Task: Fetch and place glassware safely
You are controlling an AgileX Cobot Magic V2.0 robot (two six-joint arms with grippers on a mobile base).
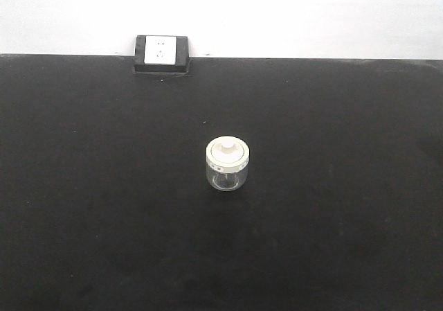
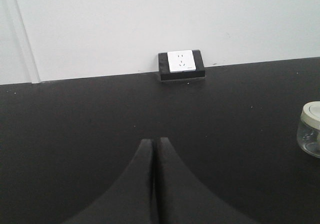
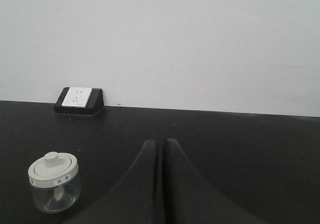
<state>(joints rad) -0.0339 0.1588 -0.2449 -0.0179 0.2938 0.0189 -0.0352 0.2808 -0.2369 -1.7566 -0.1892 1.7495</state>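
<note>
Glass jar (image 1: 228,163) stands mid-table (image 1: 104,221), far from every edge.

Jar (image 1: 227,164) mid-table (image 1: 83,221); socket (image 1: 162,53) behind, seemingly leftward.

Black matte table (image 1: 90,221) runs back to a white wall. One clear glass jar (image 1: 228,163) with a cream-white knobbed lid stands upright near the table's middle. A black-housed white socket block (image 1: 162,53) sits at the far edge, left of centre.
</note>
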